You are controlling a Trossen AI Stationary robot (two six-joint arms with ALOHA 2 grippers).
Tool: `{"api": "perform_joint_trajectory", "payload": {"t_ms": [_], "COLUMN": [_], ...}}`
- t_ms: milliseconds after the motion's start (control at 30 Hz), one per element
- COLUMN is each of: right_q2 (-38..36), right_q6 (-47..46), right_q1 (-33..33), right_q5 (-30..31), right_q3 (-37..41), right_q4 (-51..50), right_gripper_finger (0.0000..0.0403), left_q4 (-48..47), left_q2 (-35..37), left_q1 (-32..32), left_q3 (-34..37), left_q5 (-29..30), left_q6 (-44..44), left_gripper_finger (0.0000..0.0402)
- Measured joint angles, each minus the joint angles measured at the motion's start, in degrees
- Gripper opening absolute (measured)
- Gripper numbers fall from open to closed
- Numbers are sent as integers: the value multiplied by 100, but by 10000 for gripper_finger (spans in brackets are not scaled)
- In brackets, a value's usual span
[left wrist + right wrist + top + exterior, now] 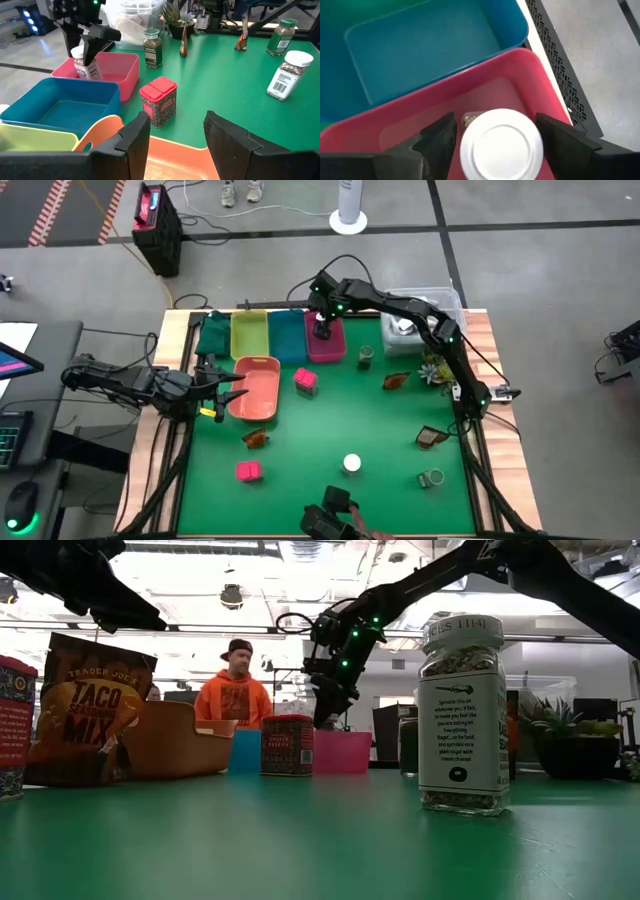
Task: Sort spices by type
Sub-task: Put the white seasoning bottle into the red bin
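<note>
A white-capped spice jar [501, 145] stands upright on the floor of the magenta tray [485, 92], also visible in the left wrist view [84, 69]. My right gripper [323, 330] reaches down into that tray, open, one finger on each side of the jar's cap. My left gripper [175, 135] waits open at the table's left, over the salmon tray [255, 390], with nothing between its fingers. On the green mat lie two pink boxes [305, 379] [248, 471], another white-capped jar [352, 464], two green jars [366, 357] [432, 478] and three brown packets [396, 381] [257, 438] [432, 437]. My right gripper comes at the jar slanting down from above, with its fingers [437, 140] close on either side of the white cap [470, 150]. I cannot tell whether they touch the cap. The jar stands upright on the tray floor.
The yellow tray [249, 333] and teal tray [288, 335] stand left of the magenta one at the far edge. A clear tub [420, 308] and a small plant [435, 368] sit at the far right. A person in an orange hoodie [234, 690] is behind the table.
</note>
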State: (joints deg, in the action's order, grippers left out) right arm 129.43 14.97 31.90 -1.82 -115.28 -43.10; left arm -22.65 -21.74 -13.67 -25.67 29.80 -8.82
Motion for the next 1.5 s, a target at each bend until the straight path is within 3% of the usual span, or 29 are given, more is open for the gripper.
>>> {"api": "perform_joint_trajectory", "payload": {"t_ms": [200,467,833,1033,1500], "right_q2": [0,-15,-267,-333,-356], "right_q6": [142,193,644,-183,-2533], "right_q1": [-1,-209,-2321,-3238,-5085], "right_q5": [88,187,4,91,1580], "right_q3": [-394,-1418,-1486,-1473,-1473], "right_q4": [-220,-1288,-2183,-2711,-3545], "right_gripper_finger": [296,296,296,296,296], "left_q4": [0,-1,-159,-381,-330], "left_q2": [-1,0,0,0,0], "left_q1": [0,2,0,0,-7], "left_q3": [0,0,-2,-2,-4], "left_q5": [2,59,79,76,-96], "left_q6": [-1,-85,-447,-727,-883], "left_gripper_finger": [176,176,176,176,176]}}
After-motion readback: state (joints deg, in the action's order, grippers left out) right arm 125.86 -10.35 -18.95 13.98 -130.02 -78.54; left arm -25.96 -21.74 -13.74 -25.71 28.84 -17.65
